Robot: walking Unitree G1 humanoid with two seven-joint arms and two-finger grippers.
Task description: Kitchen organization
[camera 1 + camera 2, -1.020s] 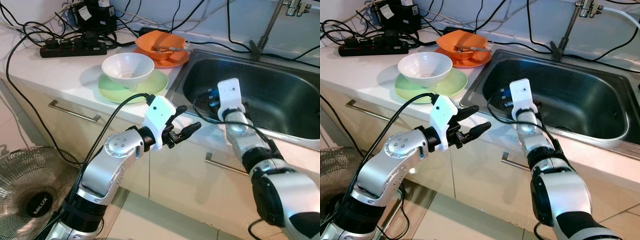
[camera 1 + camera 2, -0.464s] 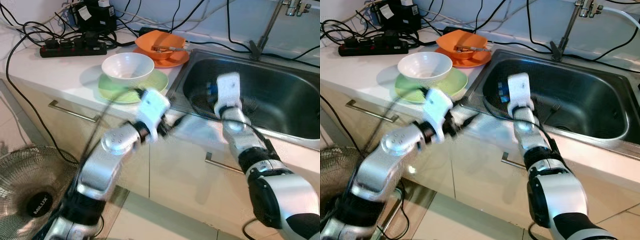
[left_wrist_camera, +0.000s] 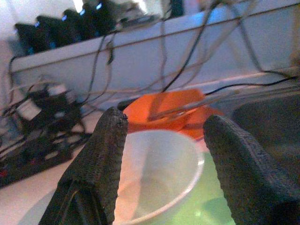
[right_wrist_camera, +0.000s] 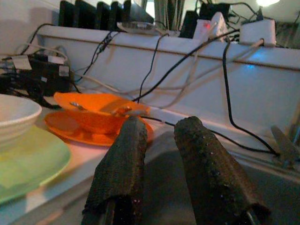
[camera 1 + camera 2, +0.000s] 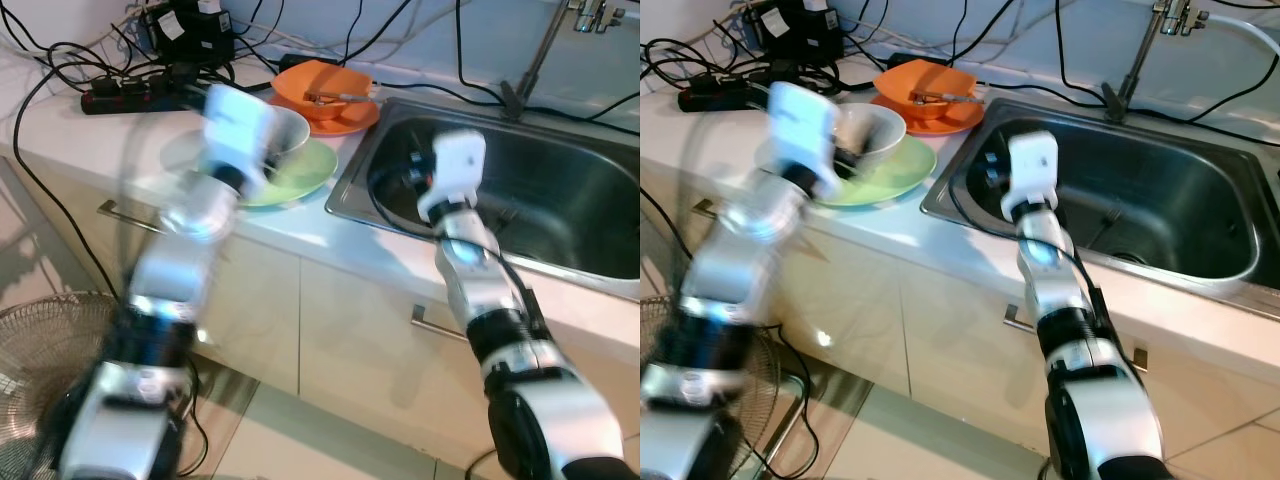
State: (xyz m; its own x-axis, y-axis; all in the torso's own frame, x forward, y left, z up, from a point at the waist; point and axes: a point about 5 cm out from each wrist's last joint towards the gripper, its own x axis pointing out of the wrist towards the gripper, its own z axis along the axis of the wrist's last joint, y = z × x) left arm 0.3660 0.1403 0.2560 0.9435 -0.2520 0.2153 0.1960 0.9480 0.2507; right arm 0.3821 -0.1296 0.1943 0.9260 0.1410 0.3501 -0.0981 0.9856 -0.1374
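A white bowl [image 5: 275, 132] stands on a green plate [image 5: 305, 168] on the counter left of the sink. Behind it an orange bowl [image 5: 322, 84] with a utensil in it rests on an orange plate [image 5: 335, 122]. My left arm is blurred and raised at the white bowl. In its wrist view the left gripper [image 3: 166, 121] is open, the white bowl [image 3: 159, 173] lying between its fingers [image 3: 101, 159]. My right gripper [image 4: 161, 123] hovers over the sink's left part, fingers [image 4: 124, 159] close together with nothing between them, pointing toward the orange bowl [image 4: 101, 110].
The steel sink [image 5: 600, 268] holds a fork [image 5: 1106, 221], and a faucet [image 5: 530, 58] stands behind it. A power strip [image 5: 125, 92] and several cables lie at the counter's back left. Drawer handles [image 5: 125, 212] front the cabinet. A floor fan [image 5: 40, 345] stands lower left.
My left arm swung up from in front of the cabinet to the white bowl. My right arm shifted slightly left, toward the sink's left rim.
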